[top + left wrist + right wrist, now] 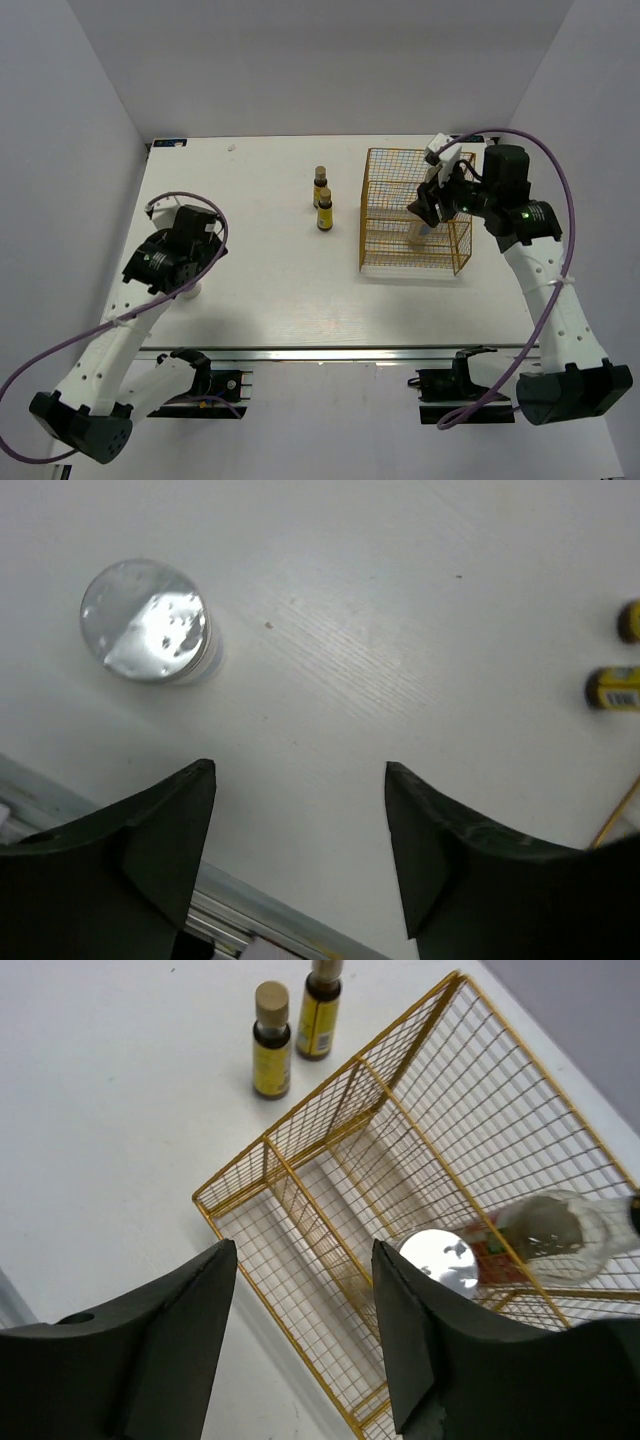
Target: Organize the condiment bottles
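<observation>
Top camera overlooks the whole table [260, 275]; wrist cameras look down close; all share the brown bottles [325, 211]

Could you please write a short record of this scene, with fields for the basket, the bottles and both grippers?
Basket: yellow wire, right part of table
Inside basket: shiny-topped cylinder upright; red-label bottle lying on its side
On table: two brown bottles upright, left of basket; white cylinder at left side
Left gripper: open, empty, near white cylinder
Right gripper: open, empty, above basket
</observation>
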### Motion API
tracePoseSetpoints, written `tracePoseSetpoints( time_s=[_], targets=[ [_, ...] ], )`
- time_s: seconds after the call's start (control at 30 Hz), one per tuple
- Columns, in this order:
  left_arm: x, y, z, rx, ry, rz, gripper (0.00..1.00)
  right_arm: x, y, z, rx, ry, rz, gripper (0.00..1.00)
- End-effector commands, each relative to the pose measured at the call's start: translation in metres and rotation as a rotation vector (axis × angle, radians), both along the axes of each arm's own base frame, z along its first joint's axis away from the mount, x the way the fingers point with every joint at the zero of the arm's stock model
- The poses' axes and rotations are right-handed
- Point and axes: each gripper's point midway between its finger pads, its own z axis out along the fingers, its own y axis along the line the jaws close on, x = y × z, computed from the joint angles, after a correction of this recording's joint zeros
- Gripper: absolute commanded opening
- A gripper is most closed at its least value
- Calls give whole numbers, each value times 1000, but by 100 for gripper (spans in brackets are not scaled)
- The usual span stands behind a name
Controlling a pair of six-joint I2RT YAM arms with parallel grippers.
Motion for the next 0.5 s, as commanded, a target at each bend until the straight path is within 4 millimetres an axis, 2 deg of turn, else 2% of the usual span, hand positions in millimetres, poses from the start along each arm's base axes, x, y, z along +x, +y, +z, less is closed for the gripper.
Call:
tracePoseSetpoints(
  time_s=[0.0,0.07,0.17,0.3,0.33,0.47],
  targets=[
    [-25,21,-27,54,153,157,81,1,14,-16,43,57,73,63],
    [-32,23,-44,65,214,186,91,2,16,-19,57,68,78,66],
    [-31,33,-58,92,253,225,97,2,19,-22,76,68,81,68],
    [-23,59,-78,104,297,275,97,3,20,-25,89,80,78,69],
    [-18,68,-78,114,289,281,98,4,20,-25,90,82,74,69],
    [-3,82,-83,158,291,273,98,4,20,-26,92,73,70,69]
  ],
)
